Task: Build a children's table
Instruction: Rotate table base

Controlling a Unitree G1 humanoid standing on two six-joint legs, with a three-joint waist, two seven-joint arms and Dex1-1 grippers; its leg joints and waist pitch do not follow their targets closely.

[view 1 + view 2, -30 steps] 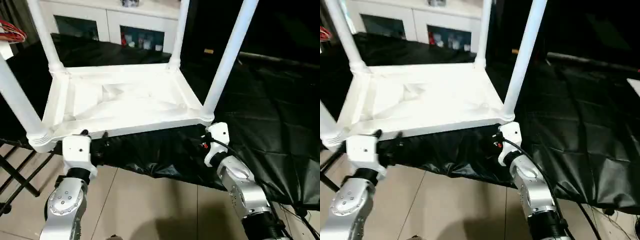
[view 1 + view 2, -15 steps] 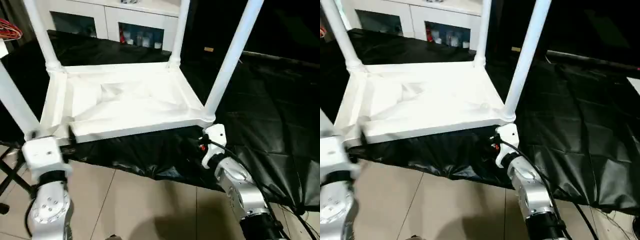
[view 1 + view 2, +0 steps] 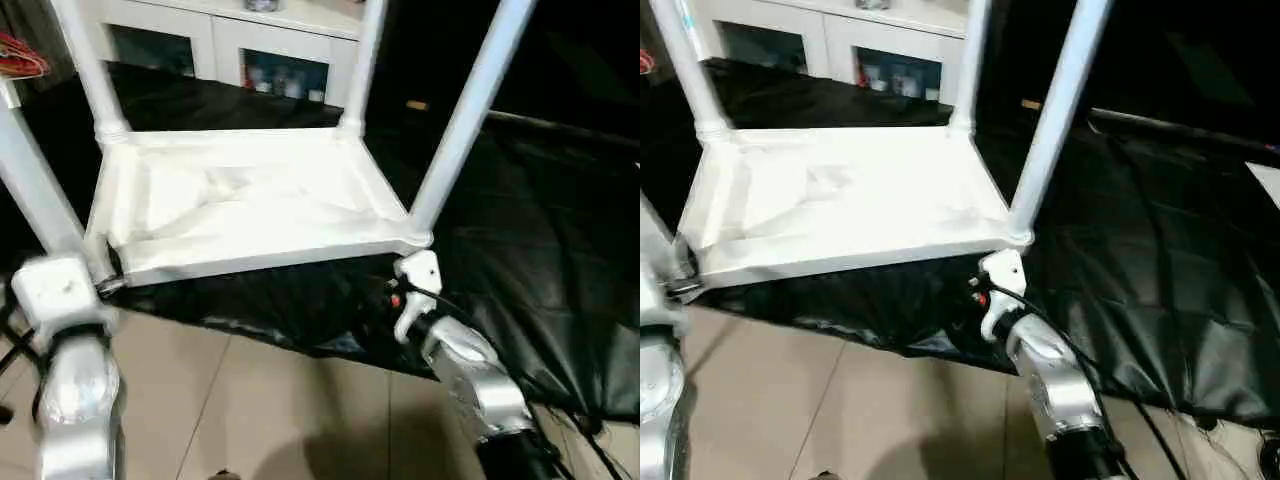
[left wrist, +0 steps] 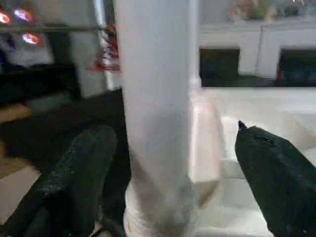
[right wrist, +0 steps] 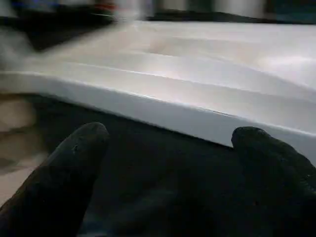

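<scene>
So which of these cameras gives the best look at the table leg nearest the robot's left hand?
The left wrist view: the near-left leg stands upright between the left gripper's wide-open black fingers, down to its socket. The left eye view shows that leg at the picture's edge, cut off above. The right wrist view shows the tabletop's edge instead.

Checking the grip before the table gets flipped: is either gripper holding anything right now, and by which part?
Nothing is held. The left gripper is open, its fingers either side of a table leg without closing. The right gripper is open before the tabletop's edge.
</scene>
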